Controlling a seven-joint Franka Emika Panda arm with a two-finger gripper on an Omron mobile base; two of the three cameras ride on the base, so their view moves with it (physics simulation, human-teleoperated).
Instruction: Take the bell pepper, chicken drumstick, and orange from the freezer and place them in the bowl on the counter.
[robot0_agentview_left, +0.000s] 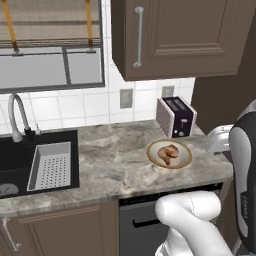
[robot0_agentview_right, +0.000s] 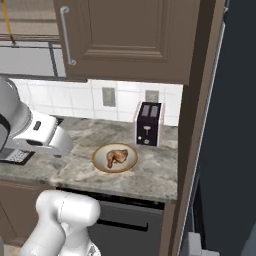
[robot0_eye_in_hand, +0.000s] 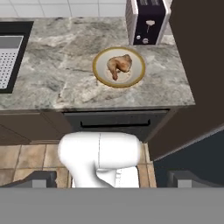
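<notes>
The chicken drumstick (robot0_agentview_left: 167, 153) (robot0_agentview_right: 116, 157) (robot0_eye_in_hand: 119, 65) lies golden-brown in the beige, gold-rimmed bowl (robot0_agentview_left: 183, 152) (robot0_agentview_right: 129, 163) (robot0_eye_in_hand: 134, 72) on the marbled counter (robot0_agentview_left: 110, 150) (robot0_agentview_right: 155, 167) (robot0_eye_in_hand: 65, 74). In the hand view my gripper (robot0_eye_in_hand: 113, 180) is open. Its dark fingertips (robot0_eye_in_hand: 41, 179) stand far apart at the bottom with nothing between them, high above and back from the counter's front edge. The dark slate freezer (robot0_agentview_right: 235, 125) rises to the right of the counter, its inside hidden. The bell pepper and the orange are out of view.
A dark toaster (robot0_agentview_left: 175, 117) (robot0_agentview_right: 149, 123) (robot0_eye_in_hand: 146, 22) stands just behind the bowl. A black sink (robot0_agentview_left: 15, 155) with a grey basket (robot0_agentview_left: 50, 165) and a faucet (robot0_agentview_left: 15, 117) lies to the left. Brown wall cabinets (robot0_agentview_left: 180, 35) hang above; a black dishwasher front (robot0_eye_in_hand: 116, 122) sits below.
</notes>
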